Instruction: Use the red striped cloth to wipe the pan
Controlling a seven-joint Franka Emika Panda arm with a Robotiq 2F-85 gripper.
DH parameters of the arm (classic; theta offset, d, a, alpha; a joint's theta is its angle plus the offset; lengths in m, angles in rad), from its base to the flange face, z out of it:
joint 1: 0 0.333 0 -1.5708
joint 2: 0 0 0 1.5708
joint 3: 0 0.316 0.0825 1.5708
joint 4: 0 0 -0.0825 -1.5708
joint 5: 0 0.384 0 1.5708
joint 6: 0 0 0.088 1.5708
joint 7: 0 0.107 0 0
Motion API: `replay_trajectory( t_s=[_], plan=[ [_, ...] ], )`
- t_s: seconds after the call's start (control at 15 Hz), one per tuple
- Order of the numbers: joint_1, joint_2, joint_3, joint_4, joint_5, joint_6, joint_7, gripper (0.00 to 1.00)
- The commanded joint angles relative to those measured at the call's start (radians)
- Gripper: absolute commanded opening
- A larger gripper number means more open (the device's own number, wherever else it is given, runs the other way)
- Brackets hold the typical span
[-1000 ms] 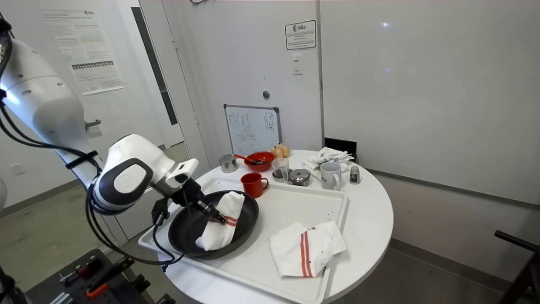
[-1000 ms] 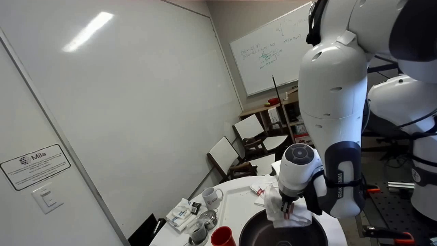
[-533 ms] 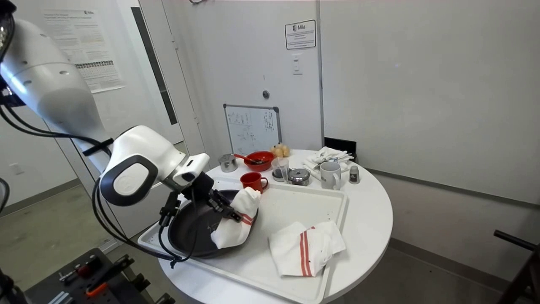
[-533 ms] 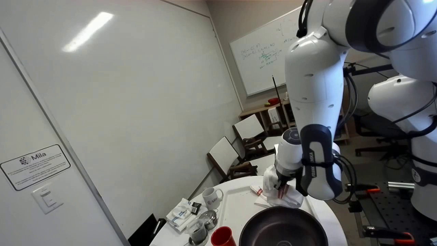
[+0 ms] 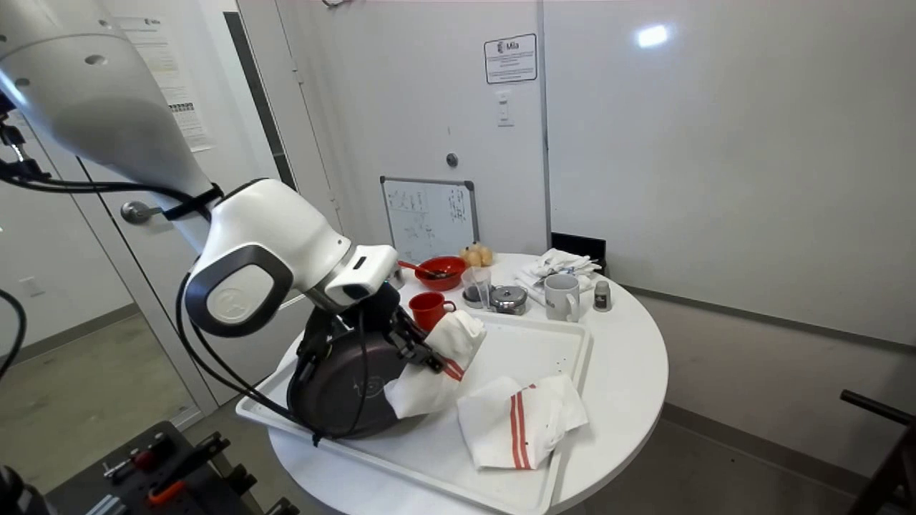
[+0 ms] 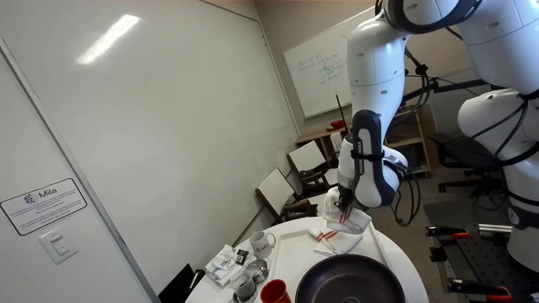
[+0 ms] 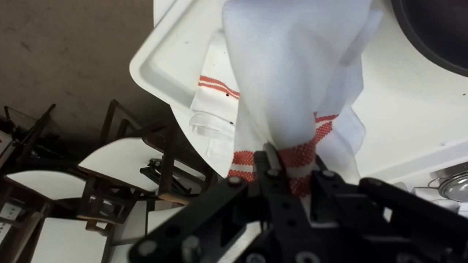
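In the wrist view I had the end effector clamped on the red striped cloth at mid-frame, held clear of the pan at the upper right, while a folded cloth lay left of centre on the tray that sat on the desk.

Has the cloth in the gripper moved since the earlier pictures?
Yes: in an exterior view, the gripped cloth has moved up the picture, away from the unmoved pan.
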Motion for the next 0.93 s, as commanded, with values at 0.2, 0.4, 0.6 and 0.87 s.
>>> replay_trajectory(
  t_s=[0.2, 0.4, 0.6, 0.87],
  plan=[
    [-0.334, -0.328, 0.141, -0.041, -0.302, -0.271, -0.107, 0.04],
    [-0.508, -0.377, 0.305, -0.010, -0.289, -0.479, -0.158, 0.04],
    [-0.385, -0.337, 0.207, 0.028, -0.142, -0.617, -0.282, 0.04],
    [-0.390, -0.266, 0.212, 0.087, -0.033, -0.721, -0.369, 0.04]
  ],
)
